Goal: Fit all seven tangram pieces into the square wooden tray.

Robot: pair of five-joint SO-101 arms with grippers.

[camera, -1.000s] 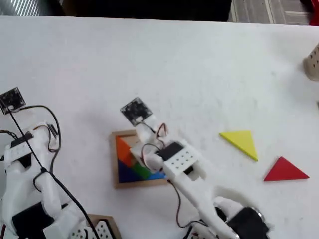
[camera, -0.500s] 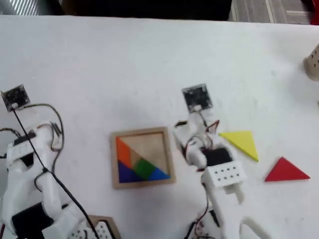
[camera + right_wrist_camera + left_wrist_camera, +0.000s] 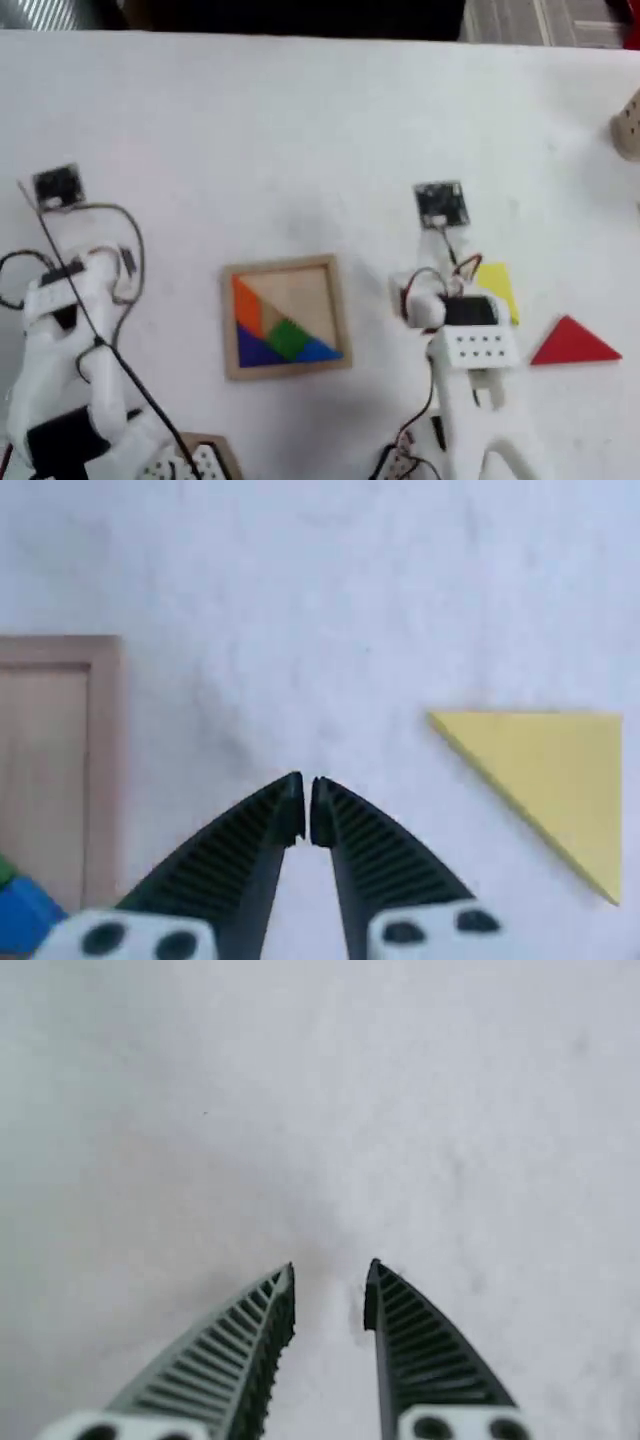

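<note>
The yellow triangle [image 3: 545, 770] lies flat on the tabletop [image 3: 300, 130], outside the square wooden tray [image 3: 280, 266], on the side of the tray where the right arm stands. In the high view this arm's wrist covers a part of it. The red triangle [image 3: 572, 342] lies a little further out on the same side, apart from the yellow one.

In the right wrist view the yellow triangle is to one side of the right hand [image 3: 307, 810], not between its fingertips, and the tray's edge is on the opposite side. One sharp corner of the triangle points toward the hand, and its long edge runs obliquely away from that corner. The right hand is almost closed, with only a thin slit between the tips, and it holds nothing.

I judge that the right arm is clearly the nearer one. It would need to shift sideways, away from the tray, and to open before it can take the piece.

The left hand [image 3: 328, 1295] is a little open and empty, over bare tabletop on the far side of the tray.
</note>
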